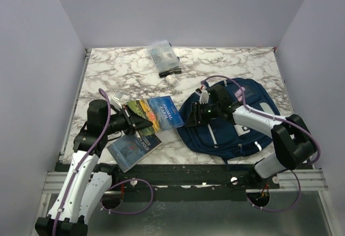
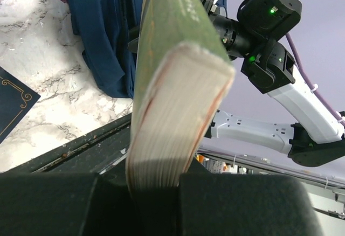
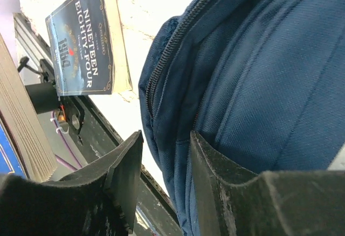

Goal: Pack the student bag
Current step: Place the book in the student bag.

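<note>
The student bag [image 1: 232, 131], a navy blue backpack, lies flat on the right half of the marble table; its zippered edge fills the right wrist view [image 3: 259, 74]. My right gripper [image 1: 197, 115] [image 3: 164, 160] hovers at the bag's left edge, open, with the zipper seam showing in the gap between its fingers. My left gripper [image 1: 126, 118] [image 2: 156, 185] is shut on a thick book with a colourful cover [image 1: 156, 113] [image 2: 172, 85]. It holds the book tilted above the table, top end toward the bag [image 2: 102, 31].
A dark blue paperback, Nineteen Eighty-Four [image 1: 133, 148] [image 3: 89, 47], lies near the front edge below the held book. A clear plastic pouch [image 1: 163, 57] and a small white object [image 1: 171, 78] sit at the back. Grey walls enclose the table on three sides.
</note>
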Robot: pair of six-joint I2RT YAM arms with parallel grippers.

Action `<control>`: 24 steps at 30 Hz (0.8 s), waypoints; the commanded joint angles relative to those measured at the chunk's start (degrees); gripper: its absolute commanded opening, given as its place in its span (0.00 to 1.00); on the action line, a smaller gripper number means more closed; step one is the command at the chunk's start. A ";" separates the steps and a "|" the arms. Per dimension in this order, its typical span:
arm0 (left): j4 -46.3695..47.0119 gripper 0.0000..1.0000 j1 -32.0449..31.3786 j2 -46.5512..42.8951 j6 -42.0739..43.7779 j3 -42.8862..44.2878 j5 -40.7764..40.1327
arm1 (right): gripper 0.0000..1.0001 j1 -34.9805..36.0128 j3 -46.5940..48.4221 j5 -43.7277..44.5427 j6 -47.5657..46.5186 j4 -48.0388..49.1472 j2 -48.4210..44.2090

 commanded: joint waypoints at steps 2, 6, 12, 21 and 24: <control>1.70 0.00 -0.17 -1.40 0.51 0.65 -0.05 | 0.38 1.50 -0.33 1.26 -1.86 2.28 0.78; 1.73 0.00 -0.17 -1.22 0.51 0.78 0.04 | 0.26 1.51 -0.77 3.42 -2.07 2.55 0.95; 1.66 0.00 -0.17 -1.39 0.68 0.76 0.12 | 0.00 1.52 0.45 6.29 -2.72 0.02 0.03; 1.55 0.00 -0.17 -1.12 1.04 0.22 -0.77 | 0.00 -4.26 0.52 -8.88 14.81 2.85 -13.77; 1.62 0.00 -0.17 -1.53 0.21 0.02 -1.34 | 0.00 -7.52 -0.33 -15.43 22.96 8.55 -16.10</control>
